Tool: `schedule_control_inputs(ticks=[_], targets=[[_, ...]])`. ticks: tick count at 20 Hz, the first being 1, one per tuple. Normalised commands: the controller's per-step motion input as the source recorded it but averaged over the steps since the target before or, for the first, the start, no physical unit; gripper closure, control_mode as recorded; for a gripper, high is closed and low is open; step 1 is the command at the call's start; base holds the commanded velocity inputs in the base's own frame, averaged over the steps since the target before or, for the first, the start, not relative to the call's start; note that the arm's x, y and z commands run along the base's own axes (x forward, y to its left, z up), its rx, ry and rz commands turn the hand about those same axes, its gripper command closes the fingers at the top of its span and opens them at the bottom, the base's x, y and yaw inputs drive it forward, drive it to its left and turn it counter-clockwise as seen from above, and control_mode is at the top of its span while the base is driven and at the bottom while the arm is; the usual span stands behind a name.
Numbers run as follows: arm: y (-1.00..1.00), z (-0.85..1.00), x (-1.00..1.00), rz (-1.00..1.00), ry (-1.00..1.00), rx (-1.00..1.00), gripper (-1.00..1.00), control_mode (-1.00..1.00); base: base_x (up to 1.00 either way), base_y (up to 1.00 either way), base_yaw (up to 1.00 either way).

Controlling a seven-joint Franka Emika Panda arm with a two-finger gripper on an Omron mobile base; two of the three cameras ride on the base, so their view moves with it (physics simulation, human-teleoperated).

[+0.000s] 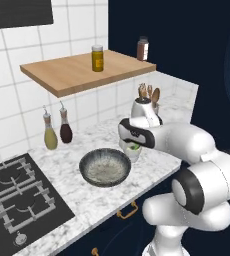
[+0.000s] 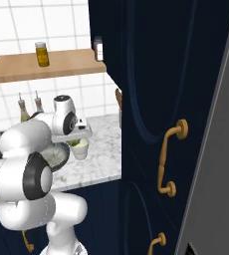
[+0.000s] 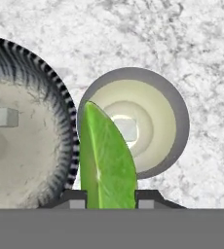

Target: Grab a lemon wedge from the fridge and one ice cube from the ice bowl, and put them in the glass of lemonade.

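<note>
Above the marbled worktop [image 1: 77, 195], near its front edge, hovers the tool [image 3: 111, 200], closed almost fully on the lemon wedge [image 3: 106, 160], pinched between two dark fingertips [image 3: 75, 198] at the bottom of the hand view. Green and leaf-shaped from this angle, with its pointed end reaching over the near rim of the glass of lemonade [image 3: 155, 121]. Directly below the hand, in that view, the small round whitish cup with pale yellow-green liquid and a small pale cube-like shape at its centre. Just beside the cup, rims nearly touching, the ice bowl [image 3: 16, 141]: dark speckled outside, pale greyish inside, with one ice cube [image 3: 3, 117] lying on its floor. Seen from the left base view, the same bowl [image 1: 105, 167] sits near the front of the worktop, with the cup [image 1: 133, 150] at its right and partly hidden under the white wrist, and a trace of green showing at the cup's mouth. Further back, a white holder with wooden utensils [image 1: 147, 105], two spouted bottles [image 1: 57, 131] against the tiled wall, and a wooden shelf [image 1: 77, 72] carrying a yellow jar [image 1: 97, 58] and a brown jar [image 1: 143, 48]. At the left, a black gas hob [image 1: 17, 200]. From the right base view, cup [image 2: 80, 147] under the hand, navy cabinets with brass handles [image 2: 166, 154] to the right, and a grey fridge edge [image 2: 221, 164] at far right.
</note>
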Motion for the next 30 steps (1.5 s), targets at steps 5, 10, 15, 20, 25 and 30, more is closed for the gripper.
schedule_control_inputs(ticks=[5, 10, 15, 20, 25, 30], targets=[[-0.01, -0.05, 0.46, 0.00, 0.00, 0.00, 1.00, -1.00, 0.00, 0.00, 0.00], [0.00, -0.17, 0.03, 0.01, 0.00, 0.00, -1.00, -1.00, 0.00, 0.00, 0.00], [0.00, 0.29, 0.01, 0.00, -0.09, 0.00, -1.00, -1.00, 0.00, 0.00, 0.00], [-0.07, 0.68, -0.08, 0.00, -0.34, 0.01, -1.00, -1.00, 0.00, 0.00, 0.00], [-0.27, 0.68, -0.98, 0.00, -0.76, 0.05, -1.00, -1.00, 0.00, 0.00, 0.00], [-0.26, 0.87, -1.00, 0.00, -0.85, 0.06, -1.00, -1.00, 0.00, 0.00, 0.00]])
